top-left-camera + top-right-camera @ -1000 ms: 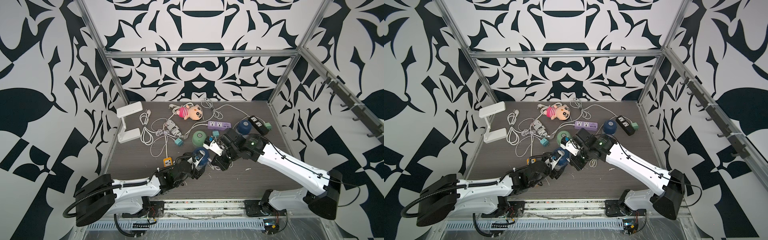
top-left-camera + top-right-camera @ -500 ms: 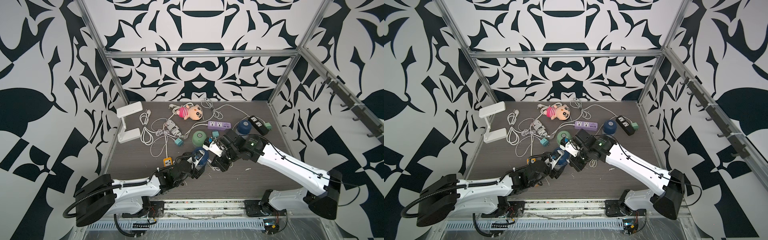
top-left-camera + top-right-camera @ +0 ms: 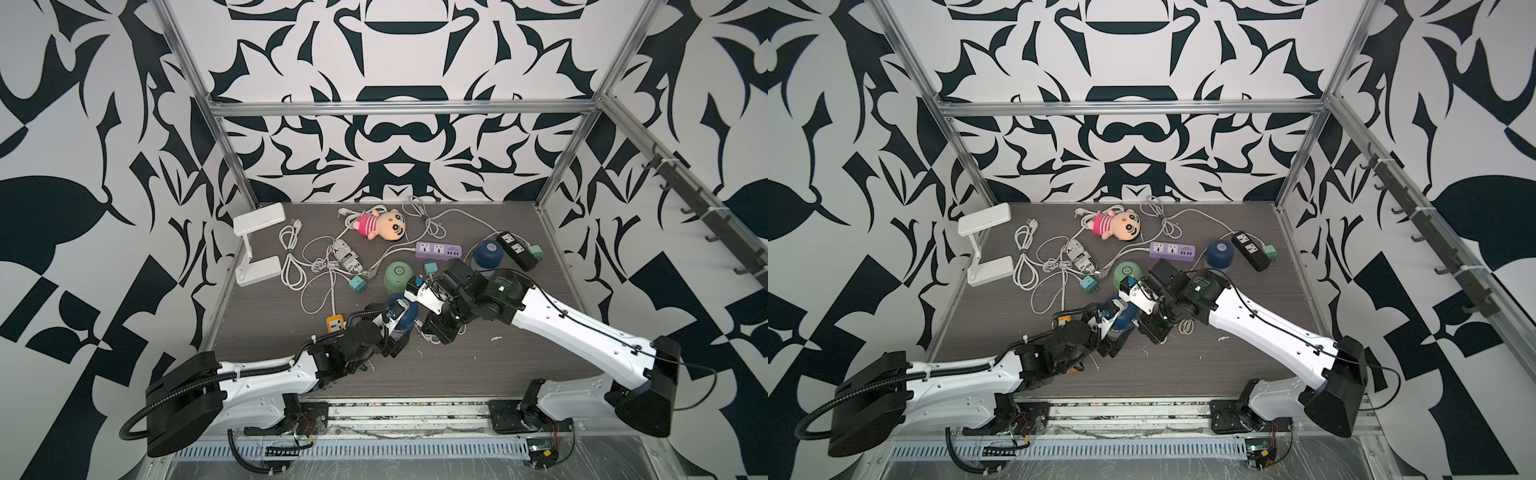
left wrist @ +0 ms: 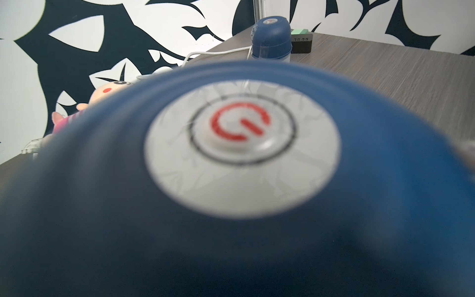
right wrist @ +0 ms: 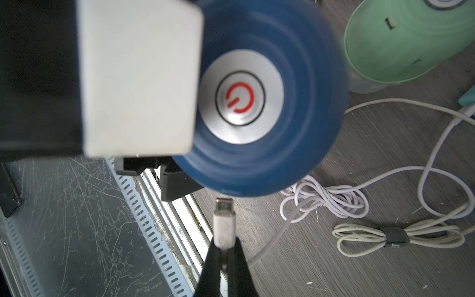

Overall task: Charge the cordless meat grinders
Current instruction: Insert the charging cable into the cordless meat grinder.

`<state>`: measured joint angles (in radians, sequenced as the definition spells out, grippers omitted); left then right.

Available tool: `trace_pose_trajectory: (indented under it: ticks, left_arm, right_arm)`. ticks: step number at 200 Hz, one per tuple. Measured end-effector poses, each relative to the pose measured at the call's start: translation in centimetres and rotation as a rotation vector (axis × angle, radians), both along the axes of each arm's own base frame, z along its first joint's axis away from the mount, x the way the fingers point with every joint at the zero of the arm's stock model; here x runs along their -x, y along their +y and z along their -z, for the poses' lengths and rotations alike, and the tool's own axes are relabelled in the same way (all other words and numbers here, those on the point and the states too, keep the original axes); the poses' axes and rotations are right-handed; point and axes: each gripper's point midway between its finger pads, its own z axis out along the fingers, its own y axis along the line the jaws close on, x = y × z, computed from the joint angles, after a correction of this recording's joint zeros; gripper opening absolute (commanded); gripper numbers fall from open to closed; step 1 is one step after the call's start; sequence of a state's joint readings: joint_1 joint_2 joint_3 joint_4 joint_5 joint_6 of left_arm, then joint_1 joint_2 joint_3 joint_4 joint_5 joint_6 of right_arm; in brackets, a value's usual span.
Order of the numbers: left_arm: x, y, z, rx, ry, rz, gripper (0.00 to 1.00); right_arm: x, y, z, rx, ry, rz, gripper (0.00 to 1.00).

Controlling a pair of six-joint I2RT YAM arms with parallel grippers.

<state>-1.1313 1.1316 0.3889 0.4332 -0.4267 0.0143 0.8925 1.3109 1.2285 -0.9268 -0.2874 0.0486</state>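
The right gripper (image 5: 223, 246) has its fingers (image 5: 212, 259) pressed tight on a white plug (image 5: 224, 218). The plug's metal tip sits just beside the near blue grinder (image 5: 295, 133); I cannot tell if they touch. The left gripper (image 3: 402, 326) holds that grinder, jaws spread wide around it, near the front middle of the table (image 3: 478, 365). The green grinder (image 3: 398, 272) stands just behind. The other blue grinder (image 3: 488, 254) stands far back by a black power strip (image 3: 517, 250).
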Motion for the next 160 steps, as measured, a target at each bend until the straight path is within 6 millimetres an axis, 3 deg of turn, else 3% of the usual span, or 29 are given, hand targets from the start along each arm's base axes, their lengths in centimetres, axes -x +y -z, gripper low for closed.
trace_pose_trajectory:
  ticks: [160]
  left_arm:
    - [0.45, -0.31, 0.67, -0.008, 0.028, 0.028, 0.35]
  right_arm:
    - [-0.41, -0.05, 0.37, 0.019, -0.009, 0.009, 0.00]
